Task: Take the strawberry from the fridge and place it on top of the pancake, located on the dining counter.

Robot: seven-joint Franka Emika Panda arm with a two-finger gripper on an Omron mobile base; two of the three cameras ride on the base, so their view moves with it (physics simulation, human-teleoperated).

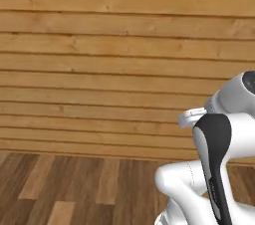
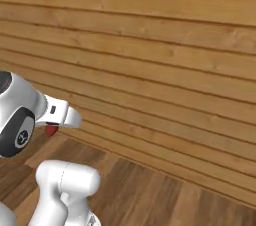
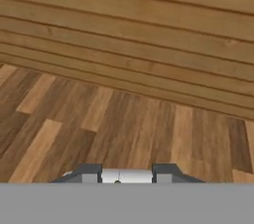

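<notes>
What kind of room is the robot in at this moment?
Probably an indoor room, though nothing marks which kind: a wall of horizontal honey-coloured wooden planks meets a floor of darker brown wood boards. A small red thing shows under the white arm.

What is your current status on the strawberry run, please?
Fingers shut on the strawberry, red showing under the hand. Facing a wood-plank wall and plank floor. Nothing in the way ahead.
</notes>
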